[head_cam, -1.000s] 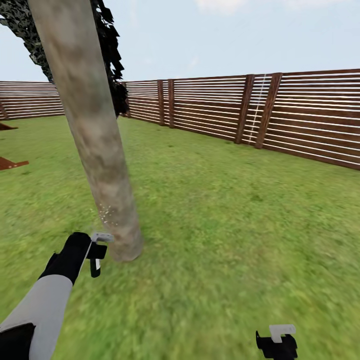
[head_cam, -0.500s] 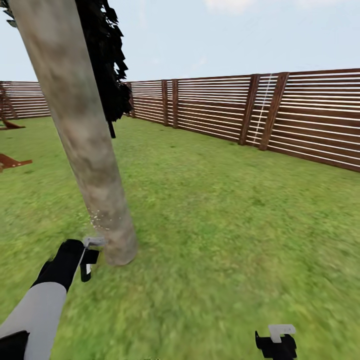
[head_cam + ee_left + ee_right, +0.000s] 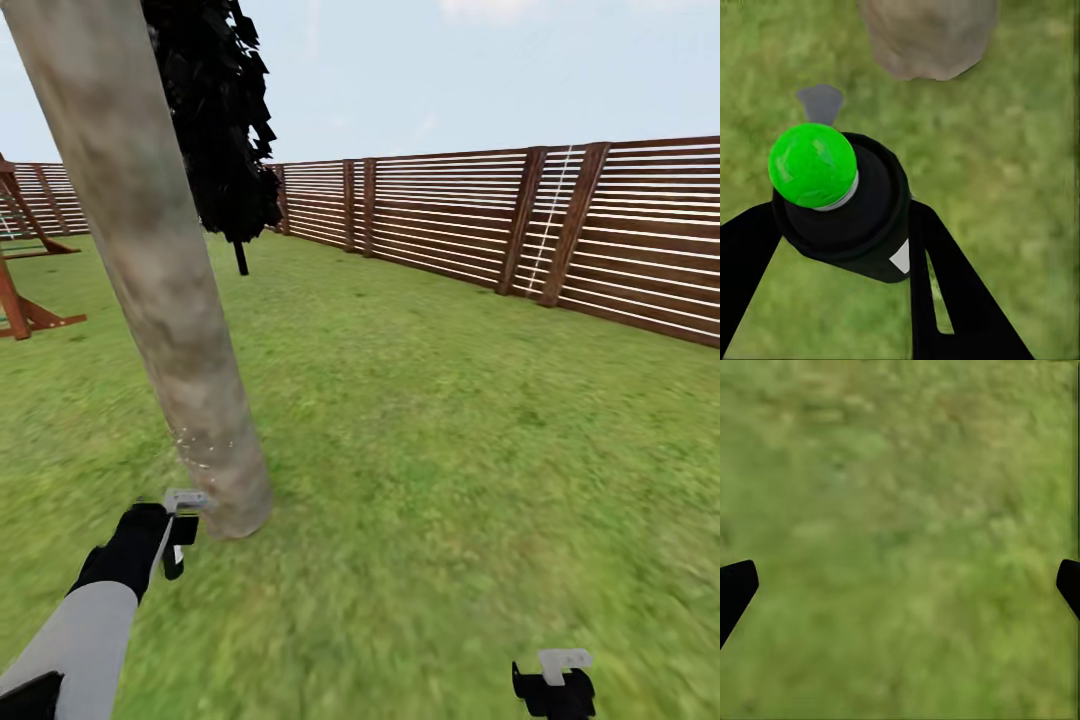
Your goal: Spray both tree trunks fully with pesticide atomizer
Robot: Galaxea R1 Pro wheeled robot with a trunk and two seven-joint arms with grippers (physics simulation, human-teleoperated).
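The left gripper (image 3: 844, 247) has its jaws clamped around the pesticide atomizer (image 3: 844, 206), green cap up, nozzle toward the tree trunk (image 3: 165, 290) just beside it. The right gripper (image 3: 900, 585) hangs with jaws spread wide over grass (image 3: 900, 510), well apart.

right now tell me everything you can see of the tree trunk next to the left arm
The tree trunk is a thick, bare column with mottled grey-brown bark, leaning up toward the head view's left. Its base stands in the grass. Small white specks dot the bark low down. The left tool, shut on the green-capped atomizer, sits close beside the base without touching it.
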